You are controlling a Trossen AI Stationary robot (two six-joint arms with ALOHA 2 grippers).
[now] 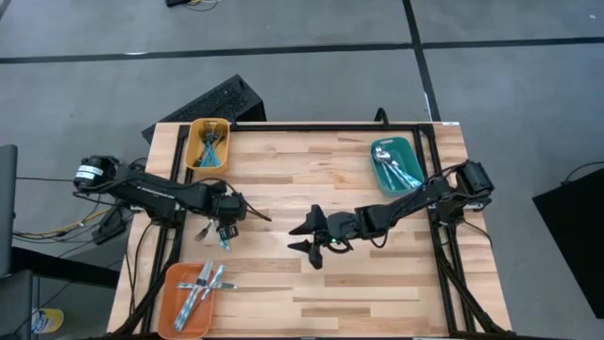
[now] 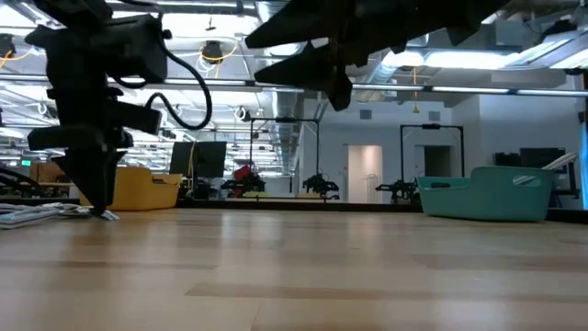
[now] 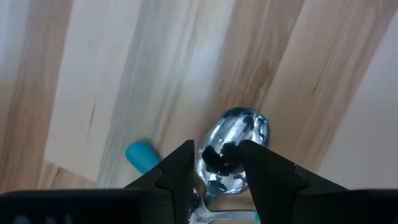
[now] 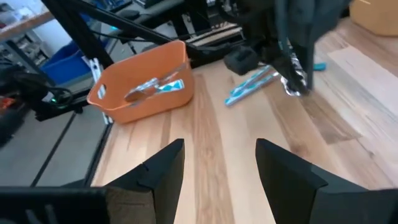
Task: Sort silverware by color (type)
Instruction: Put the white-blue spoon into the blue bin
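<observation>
Loose silverware lies on the wooden table near its left edge: a spoon (image 3: pixel 239 127) with a shiny bowl, and beside it another piece's light-blue handle end (image 3: pixel 143 155). My left gripper (image 3: pixel 217 163) points down right over the spoon (image 1: pixel 225 242). It is open, with one finger on each side of the bowl's narrow end. My right gripper (image 1: pixel 307 238) hangs open above the table's middle, pointing toward the left edge with nothing between its fingers (image 4: pixel 163 171). My left gripper comes at the spoon from above with the bowl's narrow end (image 3: pixel 221 177) between its two fingers. I cannot tell whether the fingers touch it. The spoon lies flat on the table.
A yellow tray (image 1: pixel 193 142) with forks stands at the far left. A teal tray (image 1: pixel 379 175) with spoons is at the far right. An orange tray (image 1: pixel 170 293) with silverware sits at the near left corner. Bare wood lies between the arms and along the near edge.
</observation>
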